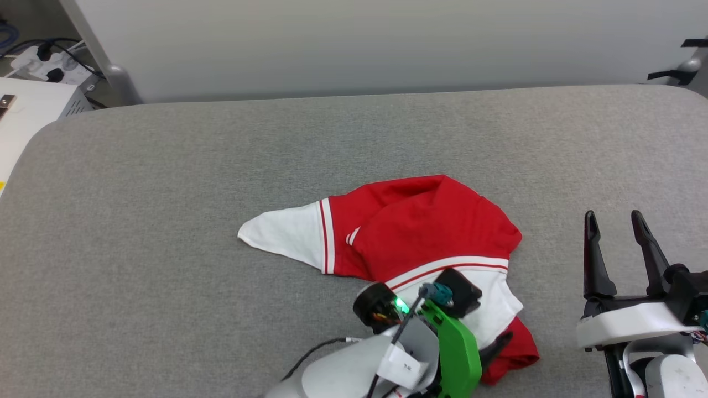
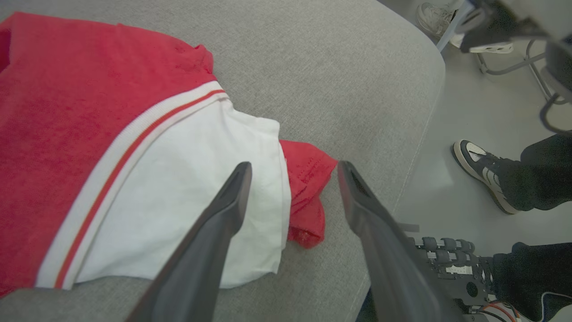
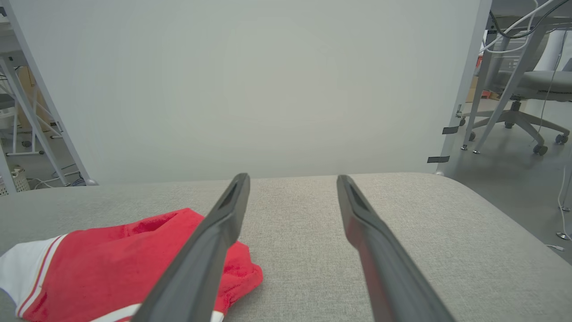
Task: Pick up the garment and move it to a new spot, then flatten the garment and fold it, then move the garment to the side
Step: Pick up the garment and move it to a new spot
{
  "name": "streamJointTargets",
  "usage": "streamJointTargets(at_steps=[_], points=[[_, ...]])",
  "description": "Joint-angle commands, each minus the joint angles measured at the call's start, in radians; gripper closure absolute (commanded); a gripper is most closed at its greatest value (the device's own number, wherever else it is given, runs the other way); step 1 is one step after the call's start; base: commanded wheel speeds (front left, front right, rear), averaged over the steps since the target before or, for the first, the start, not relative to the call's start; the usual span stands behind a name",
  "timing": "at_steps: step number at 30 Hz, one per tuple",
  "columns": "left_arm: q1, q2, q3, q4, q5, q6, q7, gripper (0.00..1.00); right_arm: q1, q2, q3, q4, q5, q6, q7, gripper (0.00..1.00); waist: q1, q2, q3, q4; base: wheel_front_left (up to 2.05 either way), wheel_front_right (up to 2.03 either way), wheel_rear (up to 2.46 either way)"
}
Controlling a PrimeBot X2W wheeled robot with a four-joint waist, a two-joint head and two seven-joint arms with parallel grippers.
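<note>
The garment (image 1: 420, 226) lies bunched on the grey table (image 1: 166, 166), red with white sleeves and striped trim; one white sleeve points left. Its print is hidden. My left gripper (image 2: 295, 166) is open just above the garment's near right corner; its fingers straddle the edge of a white sleeve (image 2: 187, 188) and a red fold (image 2: 308, 179), holding nothing. In the head view my left arm (image 1: 442, 342) covers that corner. My right gripper (image 1: 614, 221) stands open over bare table to the right of the garment (image 3: 111, 264), fingers (image 3: 357, 223) pointing at the far edge.
A white panel (image 1: 387, 44) stands behind the table. A power strip (image 1: 47, 63) and a white box (image 1: 27, 110) sit off the far left corner. A person's shoe (image 2: 482, 170) is on the floor past the table's right edge, and an office chair (image 3: 527, 89) farther off.
</note>
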Motion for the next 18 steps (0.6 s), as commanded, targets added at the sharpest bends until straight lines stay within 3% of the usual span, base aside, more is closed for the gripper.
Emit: streamJointTargets(at_steps=[1, 6, 13, 18], points=[[-0.034, 0.000, 0.022, 0.013, -0.002, 0.009, -0.031, 0.00, 0.016, -0.002, 0.006, 0.004, 0.003, -0.001, -0.005, 0.00, 0.0001, -0.0001, -0.015, 0.030, 0.00, 0.00, 0.00], [-0.101, 0.028, 0.103, 0.066, 0.013, 0.028, -0.156, 0.00, 0.033, -0.002, 0.010, 0.003, -0.001, -0.001, -0.005, 0.00, 0.0001, -0.0001, -0.041, 0.086, 0.00, 0.00, 0.00], [-0.094, 0.178, 0.221, 0.082, 0.020, 0.054, -0.328, 0.00, 0.062, -0.002, 0.031, 0.001, -0.011, -0.001, -0.005, 0.00, 0.0001, -0.0001, -0.078, 0.146, 0.00, 0.00, 0.00], [0.012, 0.286, 0.345, -0.007, 0.059, 0.080, -0.355, 0.00, 0.082, -0.002, 0.044, -0.001, -0.015, -0.001, -0.005, 0.00, 0.0001, -0.0001, -0.083, 0.170, 0.00, 0.00, 0.00]])
